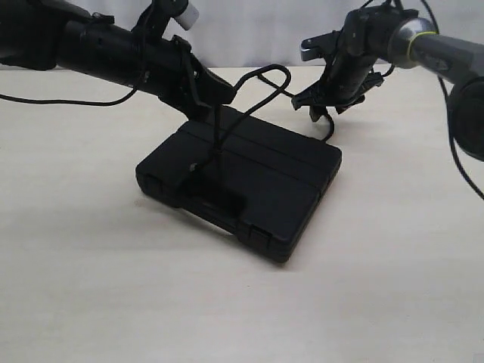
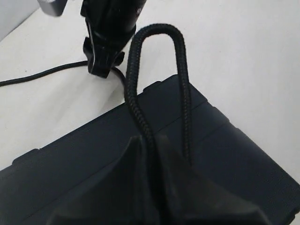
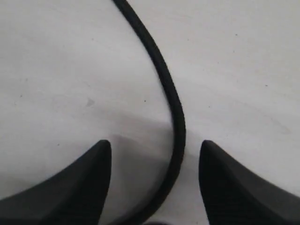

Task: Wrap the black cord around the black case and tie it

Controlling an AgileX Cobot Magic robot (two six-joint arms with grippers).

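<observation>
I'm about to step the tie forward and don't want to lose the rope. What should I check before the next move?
1. Left pincer clamped on the black cord: ok.
2. Cord loop stands up above the black case: ok.
3. Right pincer open: ok.
4. Black strand between its fingers is that cord: cannot tell.
5. Case lies flat on the table: ok.
6. Tie pulled tight: not ok, the loop stands slack.
</observation>
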